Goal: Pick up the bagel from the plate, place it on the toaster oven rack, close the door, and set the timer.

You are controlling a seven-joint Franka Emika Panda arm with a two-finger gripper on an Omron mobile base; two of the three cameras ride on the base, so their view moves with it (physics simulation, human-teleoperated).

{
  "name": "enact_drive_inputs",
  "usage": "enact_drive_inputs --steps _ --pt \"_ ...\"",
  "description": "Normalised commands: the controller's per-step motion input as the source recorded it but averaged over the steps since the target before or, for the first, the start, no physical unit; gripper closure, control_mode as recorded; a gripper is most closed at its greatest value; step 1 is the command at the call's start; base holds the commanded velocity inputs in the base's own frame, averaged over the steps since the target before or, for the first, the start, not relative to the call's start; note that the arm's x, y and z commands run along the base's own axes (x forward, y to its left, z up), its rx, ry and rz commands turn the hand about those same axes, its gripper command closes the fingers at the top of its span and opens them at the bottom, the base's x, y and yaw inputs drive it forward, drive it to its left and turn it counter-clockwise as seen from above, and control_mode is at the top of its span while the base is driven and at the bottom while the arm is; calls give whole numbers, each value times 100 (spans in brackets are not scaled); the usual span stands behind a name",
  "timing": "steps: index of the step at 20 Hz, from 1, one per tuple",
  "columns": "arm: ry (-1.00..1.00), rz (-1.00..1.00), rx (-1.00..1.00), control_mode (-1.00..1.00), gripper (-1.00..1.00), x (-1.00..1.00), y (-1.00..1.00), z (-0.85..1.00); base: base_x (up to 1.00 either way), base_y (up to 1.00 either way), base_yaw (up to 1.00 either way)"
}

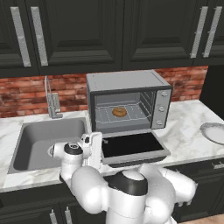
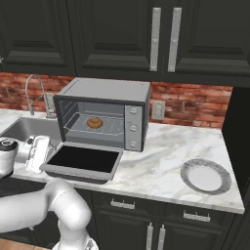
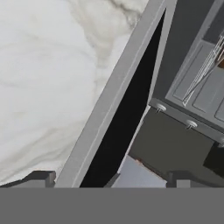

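Bagel (image 1: 119,112): golden-brown, lying near the middle of the rack (image 1: 131,114) inside the oven (image 1: 127,81); also seen from the right base view (image 2: 94,122).

Rack: silver wire grid spanning the cavity, its edge visible at the upper right of the hand view (image 3: 202,72).

Door (image 1: 131,144): folded down flat, dark glass facing up, grey frame ending just short of the front edge of the tabletop (image 1: 188,131).

Plate (image 2: 205,176): pale, bare, on the tabletop well to the right of the oven.

End effector (image 1: 95,151): white, just beside the left edge of the lowered door, at the tabletop's front edge; jaws spread wide, gripping nothing. The bagel sits beyond and above it, well apart, deep in the cavity. In the hand view the fingertips (image 3: 39,178) rise on either side of the door's grey frame edge (image 3: 109,100).

Sink (image 1: 46,140): grey basin left of the oven, faucet (image 1: 52,98) behind it.

Writing: no brand, label or lettering can be read; the oven's three knobs (image 2: 132,128) carry no legible marks.
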Motion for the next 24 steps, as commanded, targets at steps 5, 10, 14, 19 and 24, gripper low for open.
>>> enact_drive_inputs --steps 5,10,14,19,24 --pt "-7 25 -15 -100 -100 35 -19 44 0 0 0" --pt "-7 30 -18 -100 -100 42 -19 52 0 0 0" --pt "-6 38 -19 -100 -100 44 -11 50 0 0 0" --pt "-2 43 -16 -100 -100 53 -20 51 0 0 0" --pt "0 43 -15 -100 -100 57 -22 58 0 0 0"
